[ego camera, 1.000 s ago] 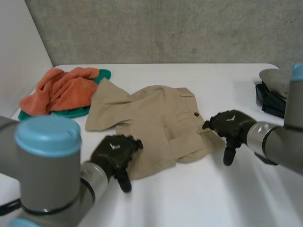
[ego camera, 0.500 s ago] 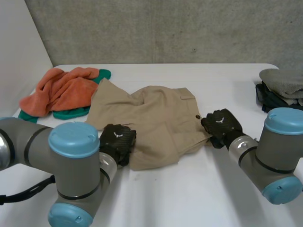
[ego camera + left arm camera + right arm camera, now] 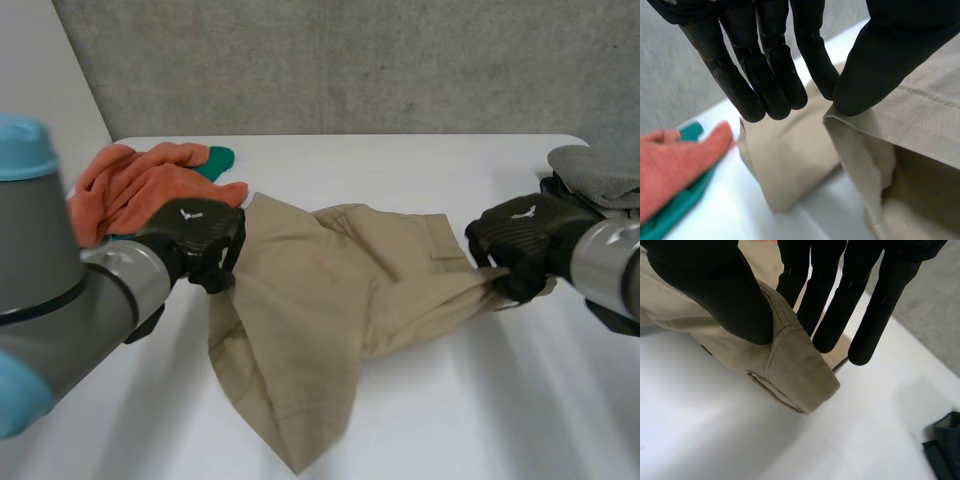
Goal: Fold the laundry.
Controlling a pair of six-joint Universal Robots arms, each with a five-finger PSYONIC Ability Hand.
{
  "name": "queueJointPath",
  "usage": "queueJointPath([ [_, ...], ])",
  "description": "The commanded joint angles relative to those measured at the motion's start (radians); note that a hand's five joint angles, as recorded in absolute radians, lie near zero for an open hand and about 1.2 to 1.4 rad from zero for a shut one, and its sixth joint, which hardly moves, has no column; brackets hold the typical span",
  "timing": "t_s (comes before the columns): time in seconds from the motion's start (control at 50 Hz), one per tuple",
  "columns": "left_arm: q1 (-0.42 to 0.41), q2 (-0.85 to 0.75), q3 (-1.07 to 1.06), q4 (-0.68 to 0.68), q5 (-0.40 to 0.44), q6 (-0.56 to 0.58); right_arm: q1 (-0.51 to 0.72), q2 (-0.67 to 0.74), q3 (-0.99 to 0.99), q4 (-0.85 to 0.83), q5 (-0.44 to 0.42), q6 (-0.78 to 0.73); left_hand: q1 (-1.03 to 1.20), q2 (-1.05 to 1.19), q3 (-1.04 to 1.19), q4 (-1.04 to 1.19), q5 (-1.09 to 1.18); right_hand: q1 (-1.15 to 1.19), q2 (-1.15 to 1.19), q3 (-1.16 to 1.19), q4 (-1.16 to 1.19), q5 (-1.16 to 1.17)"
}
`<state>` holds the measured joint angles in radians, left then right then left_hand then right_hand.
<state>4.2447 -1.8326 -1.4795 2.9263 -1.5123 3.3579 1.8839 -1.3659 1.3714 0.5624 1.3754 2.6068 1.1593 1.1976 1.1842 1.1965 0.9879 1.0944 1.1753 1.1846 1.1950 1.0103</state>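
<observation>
Fingers [image 3: 771,75] of the left hand [image 3: 195,238] close against the thumb on a hemmed edge of the tan garment [image 3: 320,310], pinching it. Fingers [image 3: 826,315] of the right hand [image 3: 520,245] are straight and clamp a thick seamed corner against the thumb. The garment spans the middle of the tabletop [image 3: 450,400] between the two hands, its left end raised and a loose flap trailing toward the near edge. It looks like a pair of trousers or shorts. Beyond the left hand, an orange cloth [image 3: 130,185] covers most of a green cloth [image 3: 215,158]. At the far right, a grey item [image 3: 600,170] on a dark one is cut off, partly behind the right arm.
</observation>
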Motion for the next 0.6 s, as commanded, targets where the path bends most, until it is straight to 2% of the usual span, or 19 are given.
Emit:
queueJointPath([
  [0.02, 0.034, -0.212, 0.197, 0.014, -0.057, -0.005, 0.049, 0.172, -0.101, -0.136, 0.125, 0.006, 0.237, 0.199, 0.212, 0.2, 0.234, 0.302, 0.221, 0.212, 0.201, 0.211],
  [0.1, 0.063, -0.257, 0.379, 0.088, -0.051, -0.026, 0.083, 0.212, -0.213, -0.287, 0.206, 0.048, 0.237, 0.199, 0.212, 0.2, 0.234, 0.302, 0.221, 0.212, 0.201, 0.211],
  [0.12, 0.069, -0.248, 0.443, 0.134, -0.037, -0.047, 0.084, 0.209, -0.245, -0.371, 0.226, 0.079, 0.237, 0.199, 0.212, 0.2, 0.234, 0.302, 0.221, 0.212, 0.201, 0.211],
  [0.2, 0.086, -0.199, 0.553, 0.284, 0.007, -0.115, 0.089, 0.165, -0.291, -0.574, 0.241, 0.159, 0.237, 0.199, 0.212, 0.2, 0.234, 0.302, 0.221, 0.212, 0.201, 0.211],
  [0.26, 0.098, -0.169, 0.591, 0.393, 0.006, -0.175, 0.101, 0.104, -0.296, -0.674, 0.243, 0.199, 0.237, 0.199, 0.212, 0.2, 0.234, 0.302, 0.221, 0.212, 0.201, 0.211],
  [0.32, 0.106, -0.154, 0.597, 0.409, -0.003, -0.199, 0.112, 0.073, -0.284, -0.682, 0.235, 0.207, 0.237, 0.199, 0.212, 0.2, 0.234, 0.302, 0.221, 0.212, 0.201, 0.211],
  [0.4, 0.135, -0.148, 0.553, 0.354, -0.012, -0.206, 0.126, 0.051, -0.226, -0.684, 0.203, 0.205, 0.237, 0.199, 0.212, 0.2, 0.234, 0.302, 0.221, 0.212, 0.201, 0.211],
  [0.56, 0.184, -0.175, 0.283, 0.318, -0.008, -0.204, 0.112, 0.042, 0.003, -0.627, 0.18, 0.176, 0.223, 0.184, 0.198, 0.186, 0.22, 0.302, 0.221, 0.212, 0.201, 0.211],
  [0.58, 0.178, -0.181, 0.225, 0.314, 0.006, -0.212, 0.118, 0.045, 0.046, -0.615, 0.179, 0.155, -0.306, -0.345, -0.331, -0.344, -0.31, 0.302, 0.221, 0.212, 0.201, 0.211],
  [0.6, 0.17, -0.186, 0.197, 0.312, 0.012, -0.218, 0.122, 0.047, 0.066, -0.61, 0.18, 0.144, -0.53, -0.568, -0.555, -0.567, -0.533, 0.302, 0.221, 0.212, 0.201, 0.211],
])
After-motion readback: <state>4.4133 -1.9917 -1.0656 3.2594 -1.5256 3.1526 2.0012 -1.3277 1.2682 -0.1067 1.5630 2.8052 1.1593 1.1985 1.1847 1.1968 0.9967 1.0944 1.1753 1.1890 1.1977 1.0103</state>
